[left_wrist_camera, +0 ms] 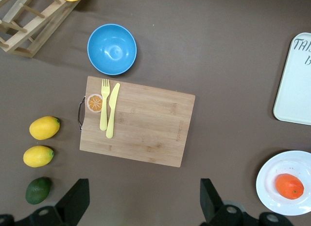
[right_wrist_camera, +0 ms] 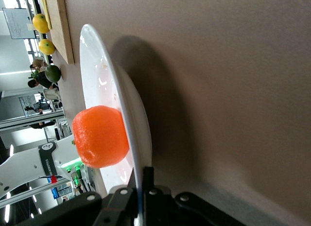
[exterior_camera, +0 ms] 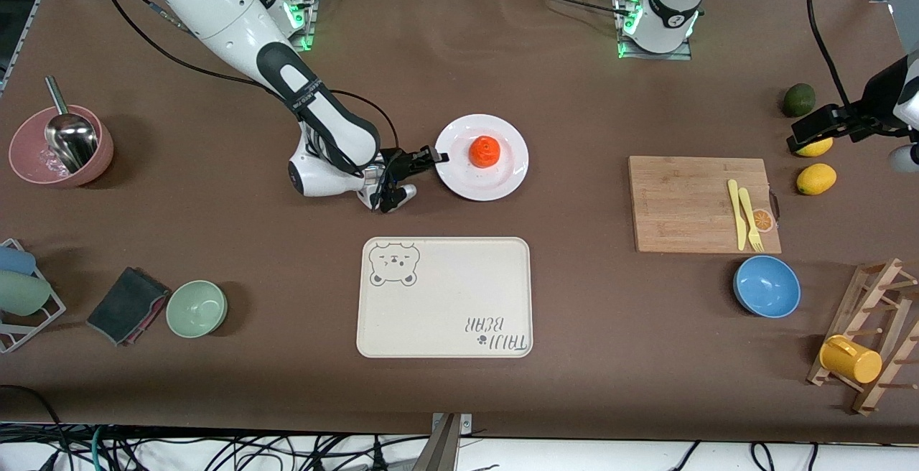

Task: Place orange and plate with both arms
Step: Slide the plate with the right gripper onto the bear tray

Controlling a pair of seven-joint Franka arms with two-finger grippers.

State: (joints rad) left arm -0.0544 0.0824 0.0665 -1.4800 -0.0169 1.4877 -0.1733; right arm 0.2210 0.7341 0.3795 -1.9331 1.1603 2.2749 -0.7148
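Front view: the orange (exterior_camera: 484,151) sits on the white plate (exterior_camera: 504,181) mid-table, farther from the camera than the tray (exterior_camera: 444,297). The right gripper (exterior_camera: 435,157) pinches the plate's rim.

Left wrist view: the left gripper (left_wrist_camera: 145,200) hangs open above the table near the cutting board (left_wrist_camera: 137,121).

Right wrist view: fingers (right_wrist_camera: 148,180) clamp the rim.

An orange (exterior_camera: 484,151) sits on a plate (exterior_camera: 505,176) at mid worktop (exterior_camera: 574,112), with a tray (exterior_camera: 445,297) nearer the front camera. The right claw (exterior_camera: 438,158) grips the plate's rim. The left claw (exterior_camera: 810,134) hovers over lemons (exterior_camera: 815,179) beside a cutting board (exterior_camera: 689,205).
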